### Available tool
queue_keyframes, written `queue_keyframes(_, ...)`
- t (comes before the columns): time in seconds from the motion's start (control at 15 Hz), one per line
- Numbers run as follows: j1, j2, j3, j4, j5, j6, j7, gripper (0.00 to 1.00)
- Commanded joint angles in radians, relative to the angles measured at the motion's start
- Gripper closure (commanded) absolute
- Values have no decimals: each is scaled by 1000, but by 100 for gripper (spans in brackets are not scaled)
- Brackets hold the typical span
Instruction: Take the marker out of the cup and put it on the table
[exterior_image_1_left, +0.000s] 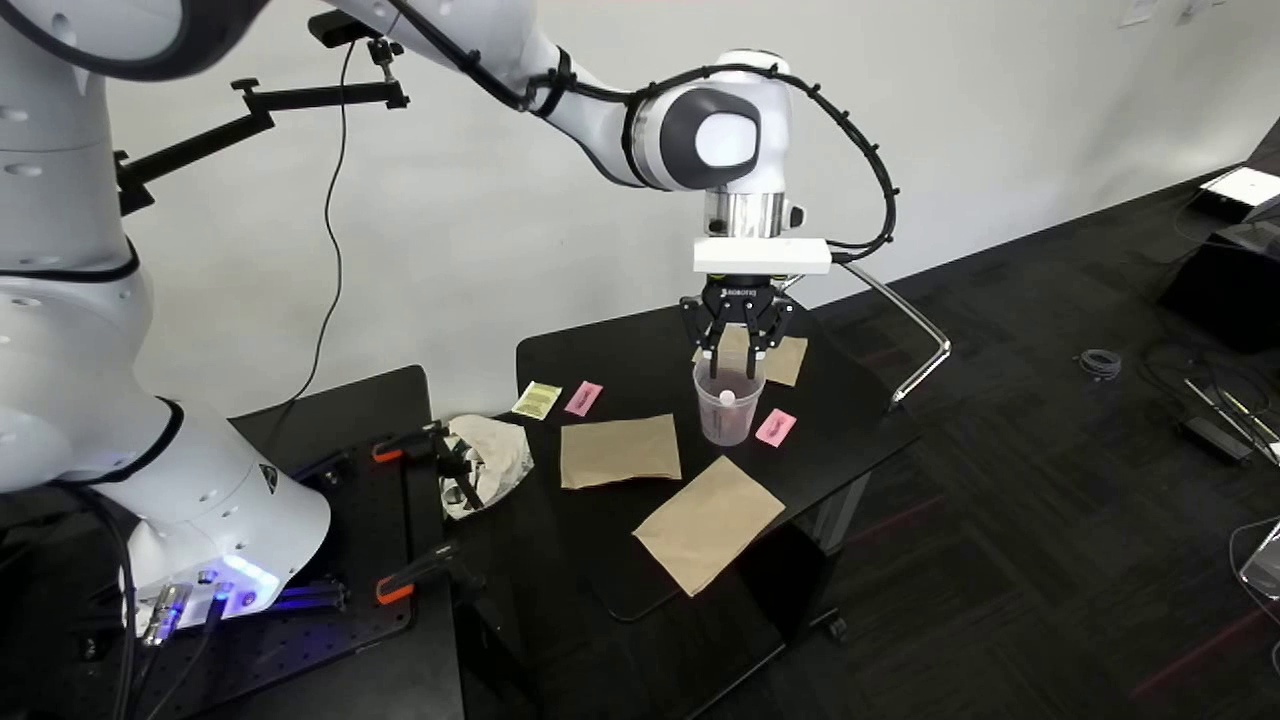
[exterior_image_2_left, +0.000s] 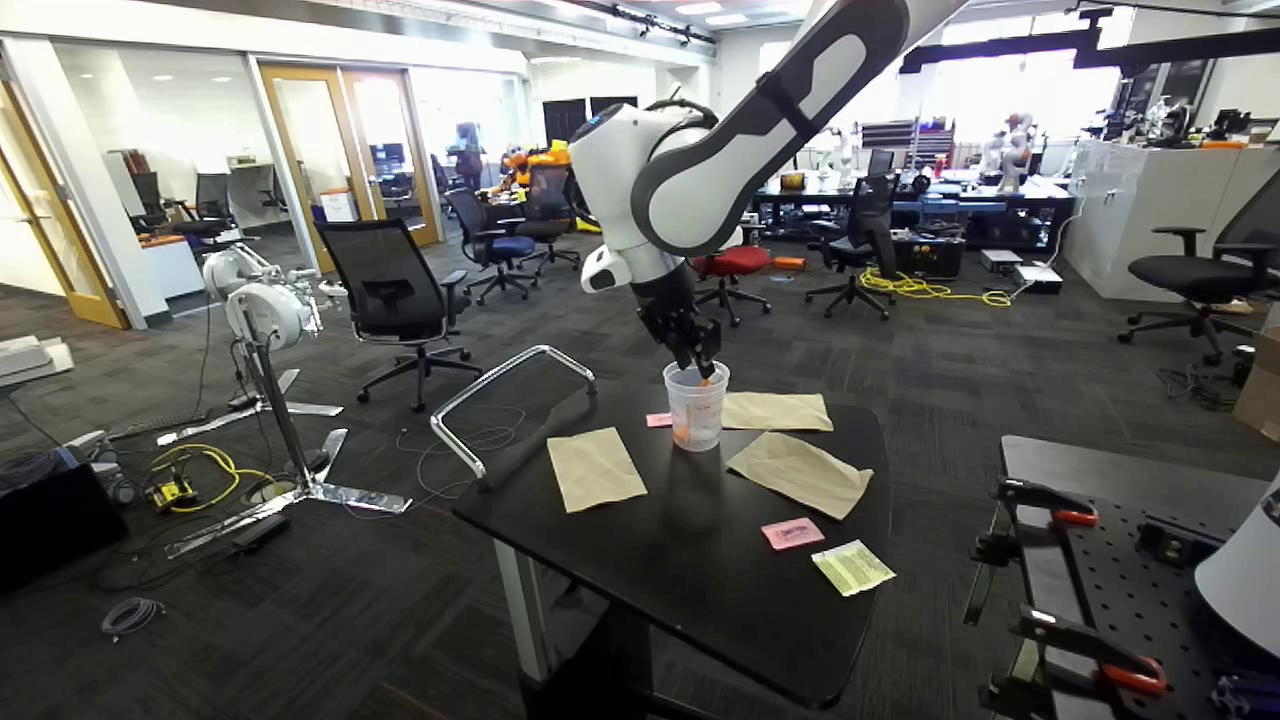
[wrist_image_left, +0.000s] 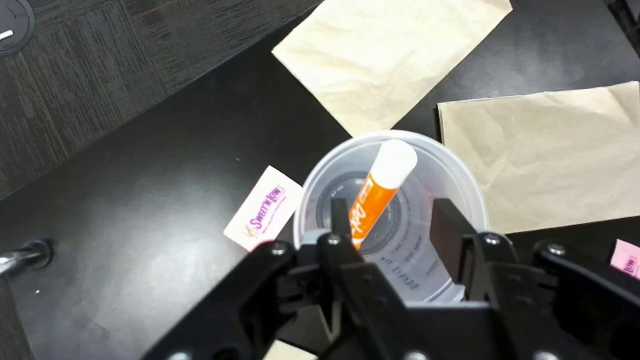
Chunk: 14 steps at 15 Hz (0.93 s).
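Note:
The translucent cup stands upright on the black table; in an exterior view the cup has orange showing through its wall. In the wrist view the orange marker with a white end leans tilted inside the cup. Its lower end is hidden behind a finger. The white end of the marker shows in an exterior view. My gripper is open, its fingers pointing down at the cup's mouth. The marker is beside the left finger in the wrist view; I cannot tell whether they touch.
Tan paper pieces lie around the cup. A pink packet lies close beside it. Another pink packet and a yellow packet lie near the table edge. A bent metal bar rises at another edge.

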<state>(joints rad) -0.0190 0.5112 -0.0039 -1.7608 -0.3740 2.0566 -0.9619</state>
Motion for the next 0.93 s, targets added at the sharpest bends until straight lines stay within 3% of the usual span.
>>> queue_keyframes(0.0, -16, 15, 12, 23, -3, -2, -31, 53)
queue_keyframes(0.87, -16, 44, 12, 24, -4, -11, -29, 53)
